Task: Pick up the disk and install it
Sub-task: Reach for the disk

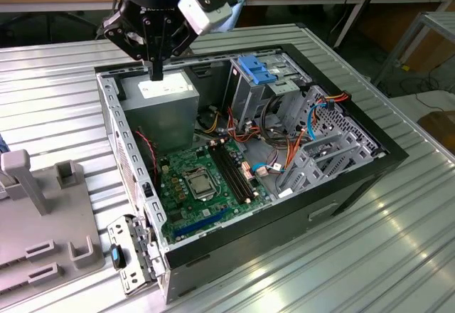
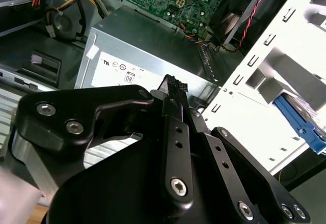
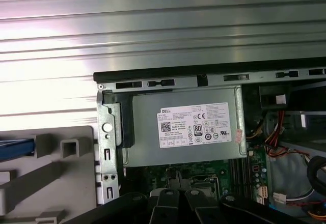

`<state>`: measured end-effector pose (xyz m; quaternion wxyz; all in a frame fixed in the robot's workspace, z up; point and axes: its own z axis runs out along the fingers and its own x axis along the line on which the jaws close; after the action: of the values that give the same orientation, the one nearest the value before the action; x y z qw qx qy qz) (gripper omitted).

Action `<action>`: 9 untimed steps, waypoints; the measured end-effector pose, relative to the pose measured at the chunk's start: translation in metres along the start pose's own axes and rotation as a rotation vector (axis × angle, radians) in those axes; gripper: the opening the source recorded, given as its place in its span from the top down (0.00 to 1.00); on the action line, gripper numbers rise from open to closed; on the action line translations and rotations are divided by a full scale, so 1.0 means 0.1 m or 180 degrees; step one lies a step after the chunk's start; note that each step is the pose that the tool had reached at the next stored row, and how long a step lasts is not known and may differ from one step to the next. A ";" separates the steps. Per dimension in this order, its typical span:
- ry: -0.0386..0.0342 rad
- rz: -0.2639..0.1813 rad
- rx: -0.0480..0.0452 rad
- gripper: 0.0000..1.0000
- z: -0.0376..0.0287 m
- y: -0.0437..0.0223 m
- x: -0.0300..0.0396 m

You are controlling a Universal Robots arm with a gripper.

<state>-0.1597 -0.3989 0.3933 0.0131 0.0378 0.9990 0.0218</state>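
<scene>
- Exterior view: the ribbed metal worktop (image 1: 398, 256) carries the open computer case (image 1: 341, 185) at its middle, lying on its side, likely so I can reach in.
- The power supply (image 1: 160, 107) fills one corner of the case; I hover just above it.
- A grey fixture (image 1: 82, 217) sits beside the case, toward the worktop's edge on the exterior view's left.
- The disk (image 3: 15, 148), blue-framed, rests in that fixture in the first wrist view, not yet picked up.
- My gripper (image 1: 155, 71) is clenched on nothing.

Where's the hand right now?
In the exterior view the hand hangs over the silver power supply, at the far corner of the open computer case, toward the exterior view's left.
</scene>
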 end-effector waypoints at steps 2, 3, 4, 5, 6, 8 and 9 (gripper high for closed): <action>0.0000 0.0000 0.0000 0.89 -0.001 -0.001 0.020; 0.0000 0.0000 0.0000 0.89 -0.001 -0.002 0.028; 0.0000 0.0000 0.0000 0.89 -0.002 -0.003 0.036; 0.0000 0.0000 0.0000 0.89 -0.002 -0.003 0.046; 0.0000 0.0000 0.0000 0.89 -0.002 -0.004 0.054; 0.0000 0.0000 0.0000 0.89 -0.003 -0.006 0.084; 0.0000 0.0000 0.0000 0.89 -0.003 -0.007 0.092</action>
<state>-0.1689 -0.3989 0.3933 0.0130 0.0379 0.9990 0.0217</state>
